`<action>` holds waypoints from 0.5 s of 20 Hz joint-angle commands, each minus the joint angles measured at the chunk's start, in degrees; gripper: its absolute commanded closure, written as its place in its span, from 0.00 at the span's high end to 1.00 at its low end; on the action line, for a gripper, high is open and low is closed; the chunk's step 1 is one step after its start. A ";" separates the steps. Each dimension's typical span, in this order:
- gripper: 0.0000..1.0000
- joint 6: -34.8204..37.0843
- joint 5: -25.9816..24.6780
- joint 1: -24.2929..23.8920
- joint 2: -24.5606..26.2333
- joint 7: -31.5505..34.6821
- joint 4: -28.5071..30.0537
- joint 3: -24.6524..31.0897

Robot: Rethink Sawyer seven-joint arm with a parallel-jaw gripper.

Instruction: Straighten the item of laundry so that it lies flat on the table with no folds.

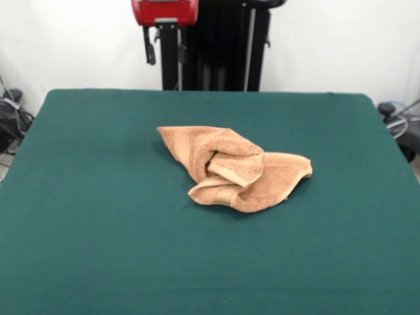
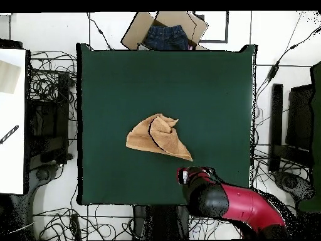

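Note:
The item of laundry point(image 1: 233, 169), an orange-tan towel, lies crumpled near the middle of the green table point(image 1: 98, 216), with several folds and one corner rolled over on top. From overhead the towel point(image 2: 157, 137) forms a bunched, roughly triangular heap on the table point(image 2: 125, 81). My gripper point(image 1: 165, 51) hangs above the table's far edge, well away from the towel, its two dark fingers apart and holding nothing. In the overhead view the red arm reaches in from the lower right, and the gripper point(image 2: 184, 175) sits just off the towel's nearest corner.
A cardboard box point(image 2: 166, 31) holding denim clothing stands beyond the table's top edge in the overhead view. Cables lie on the floor around the table. A white surface point(image 2: 12, 119) is at the left, and black equipment point(image 2: 301, 125) at the right.

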 commanded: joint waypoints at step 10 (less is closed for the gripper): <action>1.00 -4.21 -9.82 -6.46 10.91 -0.62 -2.07 6.69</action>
